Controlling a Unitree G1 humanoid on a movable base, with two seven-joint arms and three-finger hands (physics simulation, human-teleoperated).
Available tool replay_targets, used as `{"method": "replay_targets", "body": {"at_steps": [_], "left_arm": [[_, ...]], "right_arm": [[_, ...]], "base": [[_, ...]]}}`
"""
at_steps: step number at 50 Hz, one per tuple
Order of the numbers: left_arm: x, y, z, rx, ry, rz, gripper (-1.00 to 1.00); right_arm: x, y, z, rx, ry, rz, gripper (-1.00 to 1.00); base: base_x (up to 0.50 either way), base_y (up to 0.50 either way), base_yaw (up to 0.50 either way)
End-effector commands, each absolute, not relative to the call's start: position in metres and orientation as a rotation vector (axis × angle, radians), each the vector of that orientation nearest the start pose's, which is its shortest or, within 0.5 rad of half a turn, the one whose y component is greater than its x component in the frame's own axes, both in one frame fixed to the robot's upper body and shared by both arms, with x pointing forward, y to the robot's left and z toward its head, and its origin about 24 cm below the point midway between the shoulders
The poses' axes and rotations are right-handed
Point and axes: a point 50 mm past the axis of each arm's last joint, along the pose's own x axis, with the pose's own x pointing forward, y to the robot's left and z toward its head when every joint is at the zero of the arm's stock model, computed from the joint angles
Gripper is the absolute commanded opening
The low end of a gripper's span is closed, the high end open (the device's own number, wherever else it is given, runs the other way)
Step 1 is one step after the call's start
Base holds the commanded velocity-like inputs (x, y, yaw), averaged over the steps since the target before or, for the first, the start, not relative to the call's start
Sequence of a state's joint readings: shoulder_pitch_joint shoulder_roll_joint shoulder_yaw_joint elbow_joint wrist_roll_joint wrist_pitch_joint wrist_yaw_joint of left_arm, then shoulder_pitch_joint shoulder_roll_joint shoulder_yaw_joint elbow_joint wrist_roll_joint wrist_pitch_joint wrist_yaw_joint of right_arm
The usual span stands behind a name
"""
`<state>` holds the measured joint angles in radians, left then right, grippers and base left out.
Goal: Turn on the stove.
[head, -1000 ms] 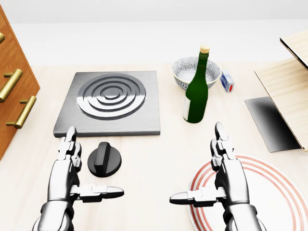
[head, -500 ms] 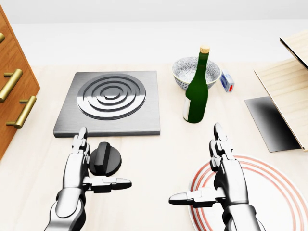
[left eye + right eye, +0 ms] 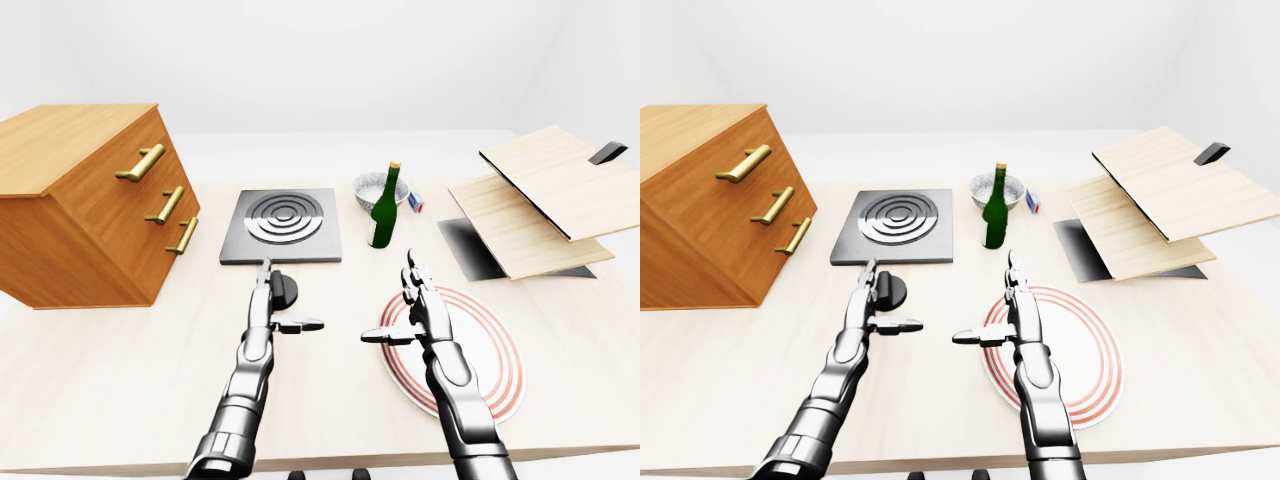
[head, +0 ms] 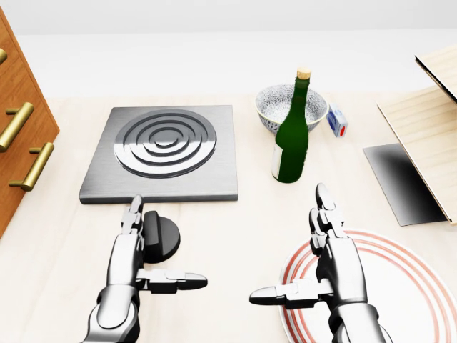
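Note:
The stove is a grey square plate (image 4: 100, 187) with a ringed burner (image 4: 165, 141), in the upper left of the head view. Its black round knob (image 4: 166, 238) lies on the table just below the plate. My left hand (image 4: 153, 246) is open, its fingers (image 4: 132, 214) along the knob's left side and partly over it, its thumb (image 4: 178, 279) pointing right below the knob. My right hand (image 4: 300, 250) is open and empty above a red-ringed plate (image 4: 407, 286).
A green bottle (image 4: 292, 132) stands right of the stove, with a patterned bowl (image 4: 272, 106) behind it and a small can (image 4: 337, 121) beside it. A wooden drawer unit (image 3: 85, 205) stands at the left. Wooden boards (image 3: 535, 195) over a dark tray (image 4: 400, 182) lie at the right.
My left hand has moved right and up the view, from left of the knob to against it, now partly covering it. My right hand has barely moved.

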<state>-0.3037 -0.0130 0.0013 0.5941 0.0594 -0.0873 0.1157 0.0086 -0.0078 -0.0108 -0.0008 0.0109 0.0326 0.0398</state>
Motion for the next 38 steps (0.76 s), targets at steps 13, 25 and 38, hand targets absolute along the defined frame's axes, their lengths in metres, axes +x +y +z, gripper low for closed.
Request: {"method": "replay_targets", "body": {"at_steps": [13, 25, 38], "left_arm": [[0.268, 0.073, 0.006, 0.055, 0.123, -0.164, 1.0], [0.265, 0.056, 0.012, 0.045, 0.109, -0.2, 1.0], [0.257, 0.02, 0.024, 0.029, 0.092, -0.288, 1.0]], "right_arm": [[0.252, -0.152, 0.036, -0.001, 0.037, 0.032, 1.0], [0.252, -0.151, 0.037, -0.003, 0.035, 0.035, 1.0], [0.252, -0.151, 0.038, -0.003, 0.032, 0.034, 1.0]], "base": [[0.0, 0.0, 0.0], [0.0, 0.0, 0.0], [0.0, 0.0, 0.0]]}}
